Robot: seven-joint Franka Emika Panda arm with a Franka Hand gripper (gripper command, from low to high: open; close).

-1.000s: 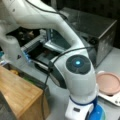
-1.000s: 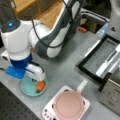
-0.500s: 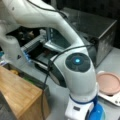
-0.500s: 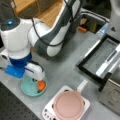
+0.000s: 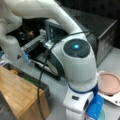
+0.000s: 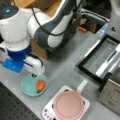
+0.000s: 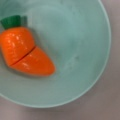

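Orange and glossy, a toy carrot [image 7: 25, 51] lies in a pale teal bowl [image 7: 82, 50], a seam running slantwise across its body and a dark green stub at its blunt end. Seen from the wrist, the bowl's inside is smooth and matte, its rim curving round over grey tabletop; none of the fingers come into that view. In a front view the same bowl [image 6: 28, 87] sits on the grey table [image 6: 62, 72] with the carrot [image 6: 40, 85] toward its right side, and the gripper [image 6: 35, 73] hangs just above the bowl's upper rim, under the white arm's rounded wrist and blue collar. Whether its jaws are parted or closed I cannot tell. Just beside the bowl to the right stands a white hob [image 6: 47, 111] carrying a round pink pan [image 6: 68, 106] with a pale handle. In a front view the pan [image 5: 110, 82] shows at the right, and a wooden block [image 5: 20, 95] at the lower left.
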